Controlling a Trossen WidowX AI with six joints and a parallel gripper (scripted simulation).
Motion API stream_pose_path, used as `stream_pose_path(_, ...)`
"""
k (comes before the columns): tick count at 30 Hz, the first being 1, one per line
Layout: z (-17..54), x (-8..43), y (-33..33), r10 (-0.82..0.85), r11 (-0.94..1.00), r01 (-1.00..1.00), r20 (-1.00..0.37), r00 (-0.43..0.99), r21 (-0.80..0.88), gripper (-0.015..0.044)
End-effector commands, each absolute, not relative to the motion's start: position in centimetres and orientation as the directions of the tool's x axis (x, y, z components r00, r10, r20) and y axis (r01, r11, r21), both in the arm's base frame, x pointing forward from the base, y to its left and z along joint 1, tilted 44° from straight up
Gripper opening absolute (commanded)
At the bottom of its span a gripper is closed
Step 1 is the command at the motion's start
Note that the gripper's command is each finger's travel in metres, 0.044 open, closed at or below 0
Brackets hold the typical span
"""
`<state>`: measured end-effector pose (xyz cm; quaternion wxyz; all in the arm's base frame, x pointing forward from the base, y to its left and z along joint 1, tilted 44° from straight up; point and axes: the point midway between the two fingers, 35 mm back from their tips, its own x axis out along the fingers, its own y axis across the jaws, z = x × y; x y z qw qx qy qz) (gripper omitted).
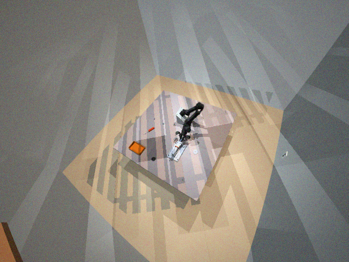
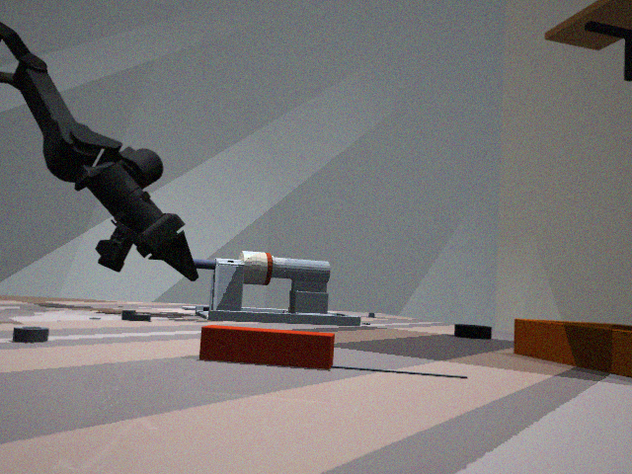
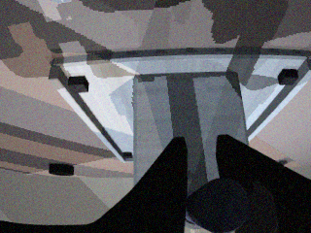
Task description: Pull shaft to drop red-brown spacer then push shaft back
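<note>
My gripper (image 2: 194, 276) (image 3: 200, 147) is shut on the outer end of the dark shaft (image 2: 204, 264) (image 3: 219, 206), just outside the grey upright support (image 2: 227, 285) (image 3: 153, 112). Beyond the support, cream spacers (image 2: 253, 268) sit in line on the shaft. The thin red-brown spacer (image 2: 269, 269) (image 1: 176, 146) is at their far side, up against the round grey housing (image 2: 303, 269), and is still up at shaft height. No spacer is seen on the table beneath. The shaft inside the spacers and housing is hidden.
The fixture's base plate (image 2: 285, 317) lies on the table. A red block-shaped handle (image 2: 265, 348) (image 1: 151, 129) with a thin rod, an orange tray (image 1: 137, 148) (image 2: 540, 338) and a black disc (image 1: 153, 158) (image 2: 472, 331) lie to one side. A pale round piece (image 1: 195, 152) lies on the other side.
</note>
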<state>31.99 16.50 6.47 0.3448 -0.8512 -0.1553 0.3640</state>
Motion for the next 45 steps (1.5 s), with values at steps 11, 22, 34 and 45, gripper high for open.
stream_pose_path(11,6.53,31.70,16.50,0.518,-0.711,0.013,-0.511,0.686,-0.703,0.0000)
stream_pose_path(22,6.53,31.56,16.49,0.518,-0.711,0.013,-0.511,0.686,-0.703,0.0000)
stream_pose_path(34,6.53,31.40,16.49,0.518,-0.711,0.013,-0.512,0.686,-0.703,0.0000)
stream_pose_path(45,6.53,31.26,16.48,0.518,-0.711,0.013,-0.512,0.686,-0.703,0.0000)
